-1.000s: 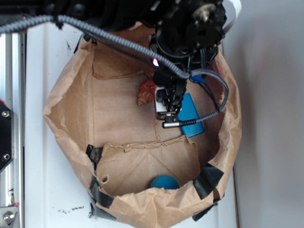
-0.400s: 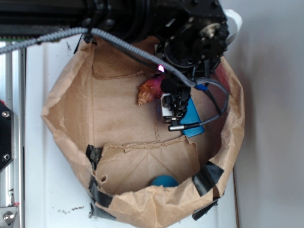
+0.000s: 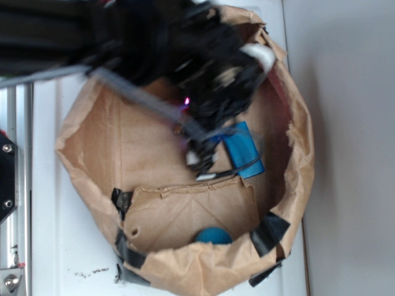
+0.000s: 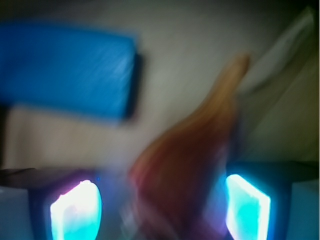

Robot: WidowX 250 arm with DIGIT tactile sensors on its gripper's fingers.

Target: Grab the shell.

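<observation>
In the blurred wrist view, the gripper (image 4: 160, 205) sits at the bottom of the frame with its two fingers spread wide, one glowing cyan pad (image 4: 75, 210) at lower left and the other at lower right. The shell (image 4: 192, 160) lies between the fingers, its broad body in the gap at the bottom centre; whether either pad touches it cannot be told through the blur. The shell is reddish brown at its wide end, fading to tan along a long tapering tail that points toward the upper right of the frame. A flat blue block (image 4: 65, 70) lies in the upper left, apart from the shell, on a pale brown surface.

In the exterior view, the black arm is smeared by motion across the top and centre, and the gripper (image 3: 200, 161) hangs inside a brown paper bag (image 3: 92, 148) with its walls folded down. The arm hides almost all of the shell here. The blue block (image 3: 244, 148) lies just right of the gripper. A teal ball (image 3: 213, 236) rests at the bottom centre, behind a paper flap, well apart from the gripper.
</observation>
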